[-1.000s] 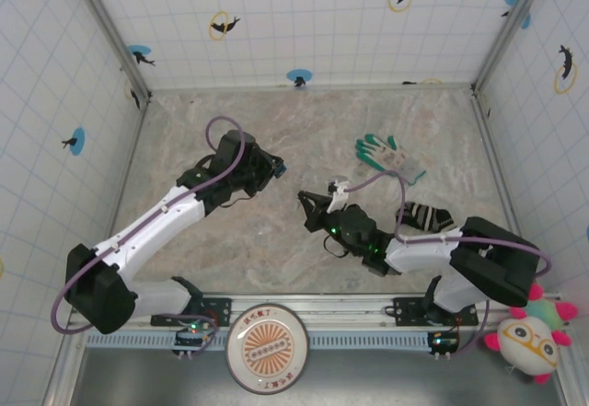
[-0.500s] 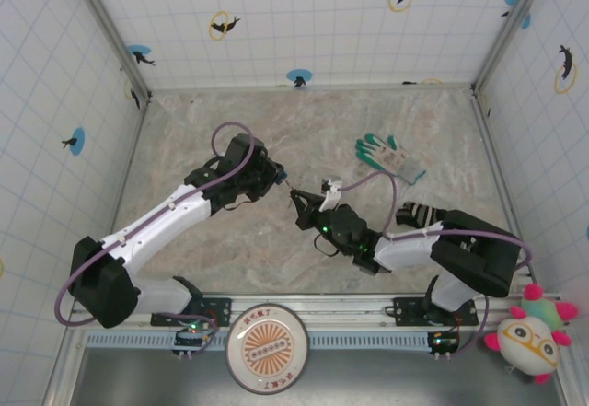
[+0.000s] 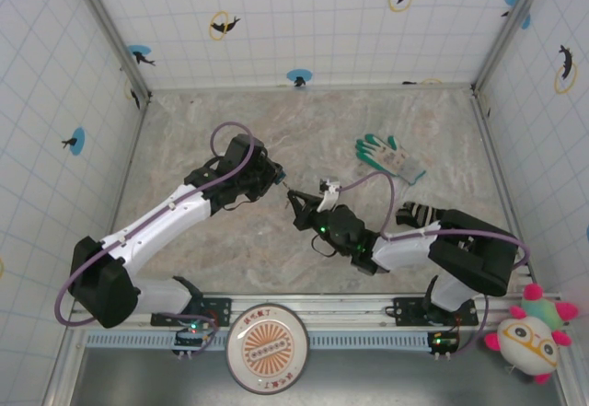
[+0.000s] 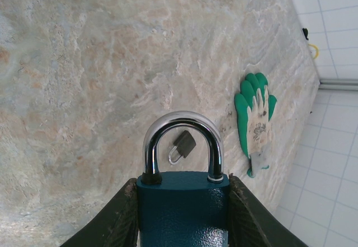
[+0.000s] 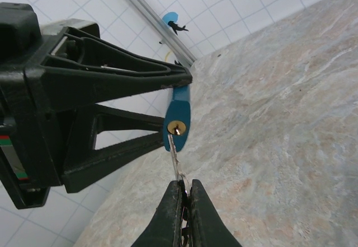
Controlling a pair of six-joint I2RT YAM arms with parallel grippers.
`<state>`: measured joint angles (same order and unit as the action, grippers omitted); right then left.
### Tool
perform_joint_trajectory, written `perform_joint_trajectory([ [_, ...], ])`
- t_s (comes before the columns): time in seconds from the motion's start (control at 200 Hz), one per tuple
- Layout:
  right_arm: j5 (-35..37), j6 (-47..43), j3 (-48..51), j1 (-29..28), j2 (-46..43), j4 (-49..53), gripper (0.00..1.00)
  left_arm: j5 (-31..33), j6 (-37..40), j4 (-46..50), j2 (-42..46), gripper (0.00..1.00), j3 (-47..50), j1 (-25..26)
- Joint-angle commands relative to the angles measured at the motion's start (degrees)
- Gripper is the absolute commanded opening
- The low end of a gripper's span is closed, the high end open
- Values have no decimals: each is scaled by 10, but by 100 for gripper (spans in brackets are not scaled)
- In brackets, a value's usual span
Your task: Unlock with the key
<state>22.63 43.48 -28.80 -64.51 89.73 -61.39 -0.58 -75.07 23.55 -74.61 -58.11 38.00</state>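
On the left of the marbled surface (image 3: pixel 202 130), the left tool (image 3: pixel 273 178) is clamped on a teal-blue padlock (image 3: pixel 281 179). Its wrist camera shows the padlock body wedged between both dark fingers (image 4: pixel 120 219), with the chrome shackle (image 4: pixel 183 125) standing clear above them. Seen through that shackle, a small dark padlock (image 4: pixel 182 145) lies on the surface farther off. Just to the right, the key (image 5: pixel 175 154) sits in mid-air between the two arms. It is a thin silvery blade whose tip is just short of the brass keyhole (image 5: pixel 177 127) in the padlock's underside, not in it. The right tool (image 5: pixel 186 188) is clenched tight on the key's head, its fingers pressed together. Farther right, a green-and-white glove (image 3: pixel 391 156) lies flat, well apart from both tools.
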Motion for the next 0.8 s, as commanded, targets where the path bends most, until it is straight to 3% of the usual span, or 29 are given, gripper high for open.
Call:
perform_joint_trajectory([
  [0.0,5,5,-25,-4,7,-14,0,7,-4,1,7,17,-7,4],
  [0.405,9,19,-24,-4,-3,12,0,47,61,43,2,17,-49,4],
  [0.796,-4,33,-34,4,8,4,0,30,70,34,-8,17,-51,10],
])
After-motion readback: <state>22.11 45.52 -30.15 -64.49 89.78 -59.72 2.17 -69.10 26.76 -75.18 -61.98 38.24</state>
